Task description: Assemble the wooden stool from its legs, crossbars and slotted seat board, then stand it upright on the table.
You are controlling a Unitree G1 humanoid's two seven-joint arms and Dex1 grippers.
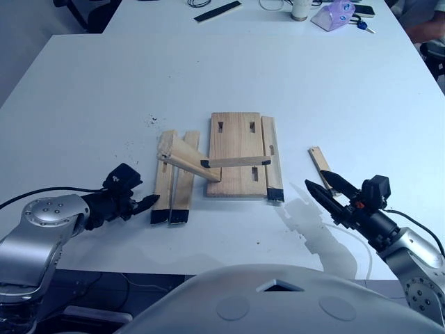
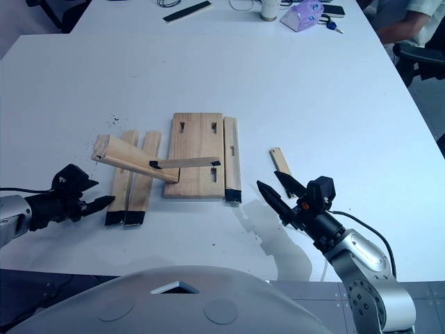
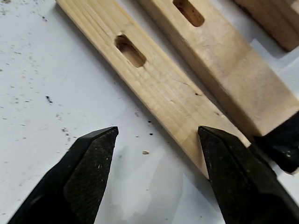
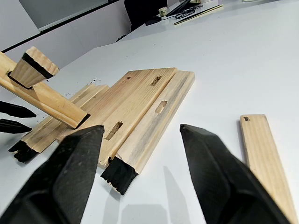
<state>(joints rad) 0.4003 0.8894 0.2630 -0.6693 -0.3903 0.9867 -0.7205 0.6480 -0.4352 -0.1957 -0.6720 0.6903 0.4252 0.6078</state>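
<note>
Your slotted seat board (image 1: 236, 154) lies flat in the middle of the white table (image 1: 278, 76), slots facing up. At its nine o'clock two legs (image 1: 174, 182) lie side by side, touching each other, black-tipped ends toward you. At its three o'clock a third leg (image 1: 272, 161) lies flush along the board's edge. A fourth leg (image 1: 182, 158) sits tilted, its lower end on the board's near-left corner and its thick end raised over the two flat legs. A crossbar (image 1: 240, 162) meets it partway along and reaches across the board toward three o'clock; you cannot tell whether it is seated in a slot. A loose flat slat (image 1: 319, 161) lies well apart from the third leg, further out at three o'clock. Your left gripper (image 1: 151, 201) sits at the board's eight o'clock, low over the table, fingers spread apart at the black tip of the outer flat leg and holding nothing. Your right gripper (image 1: 315, 177) hovers at four o'clock, just at the slat's near end, fingers also spread and empty.
</note>
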